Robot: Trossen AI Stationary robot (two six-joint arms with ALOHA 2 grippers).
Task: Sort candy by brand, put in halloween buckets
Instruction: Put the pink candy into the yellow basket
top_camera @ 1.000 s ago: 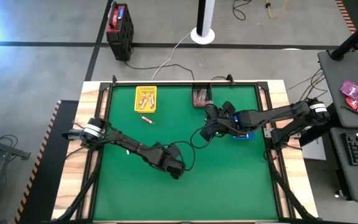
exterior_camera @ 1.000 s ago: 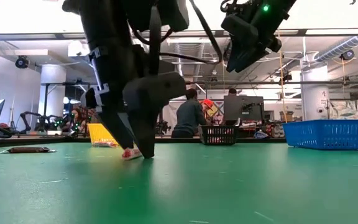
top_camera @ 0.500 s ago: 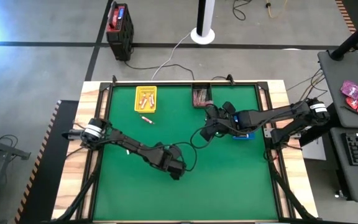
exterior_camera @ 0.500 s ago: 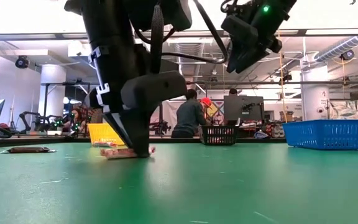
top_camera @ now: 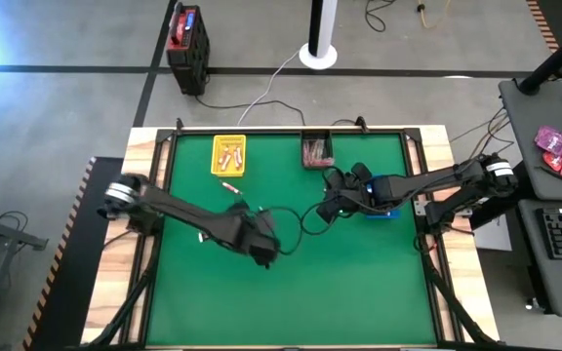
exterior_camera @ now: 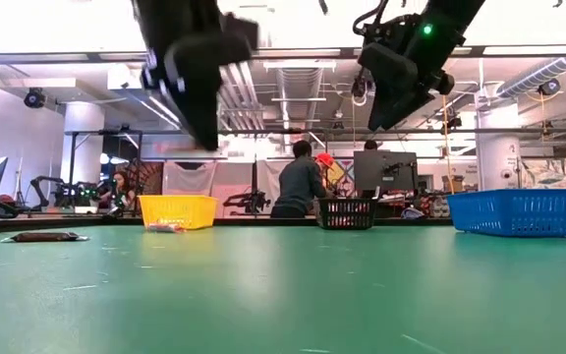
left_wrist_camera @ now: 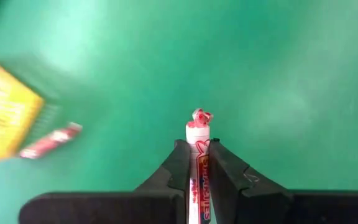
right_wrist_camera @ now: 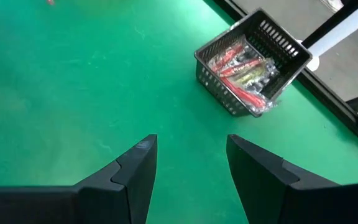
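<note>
Left gripper [left_wrist_camera: 197,163] clenched on a pink-red candy bar [left_wrist_camera: 197,140], lifted clear of the green table [top_camera: 359,283], over the middle of the surface. Bar's long axis runs straight out along the fingers, twisted end poking past the tips. Yellow bucket [top_camera: 228,155] sits at the far edge, left of centre, with several pink-red bars already in it; from the held bar it lies toward the far-left corner, well apart. The coming carry looks to turn on that: a reach toward the far edge, then a drop with the bar lengthwise over the bin. One loose pink-red candy [top_camera: 229,187] lies on the table just short of the yellow bucket, between it and the gripper. Black bucket [right_wrist_camera: 252,61] at the far edge centre holds mixed wrappers. Right gripper [right_wrist_camera: 185,165] spread, empty, hovering right of centre beside the blue bucket [exterior_camera: 517,211]. Left arm is the nearer to the yellow bin.
</note>
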